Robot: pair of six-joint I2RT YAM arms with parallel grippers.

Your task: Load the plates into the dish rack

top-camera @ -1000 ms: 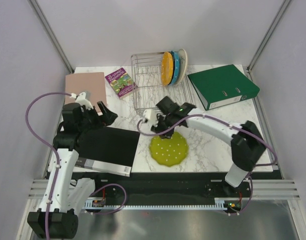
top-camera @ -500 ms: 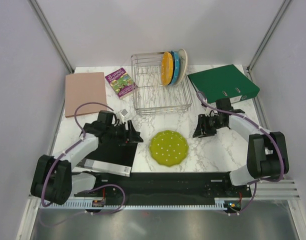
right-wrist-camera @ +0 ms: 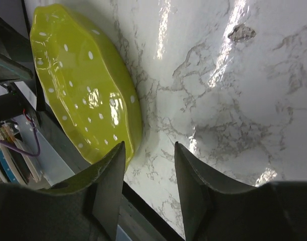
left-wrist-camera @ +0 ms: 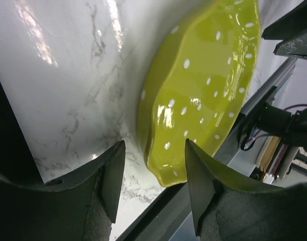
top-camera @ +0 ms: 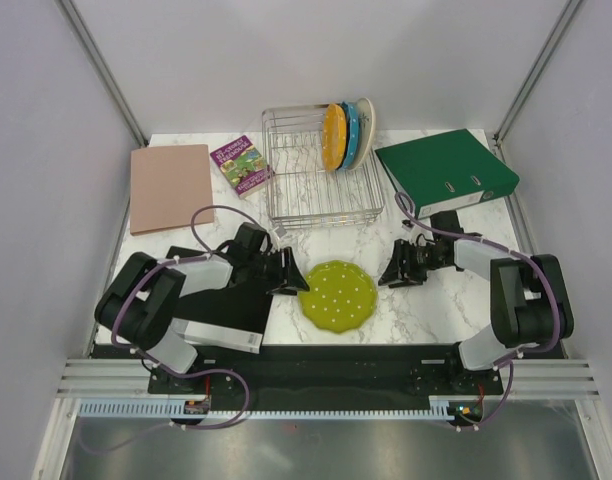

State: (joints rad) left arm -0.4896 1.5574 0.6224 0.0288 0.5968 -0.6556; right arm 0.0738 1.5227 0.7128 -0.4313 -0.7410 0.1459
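While the green plate [top-camera: 338, 296] lies flat on the bench [top-camera: 436, 305], its rim sits just ahead of your left claw [top-camera: 289, 273], in line with its half-open, empty jaws, but off to one side of your right claw [top-camera: 388, 278], likewise open and empty.

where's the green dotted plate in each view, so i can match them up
Top external: the green plate lies flat, low centre, in front of the rack.
Left wrist: green plate at upper right, just beyond the jaws.
Right wrist: green plate at upper left.
Shared landmark: the marble table beneath it.
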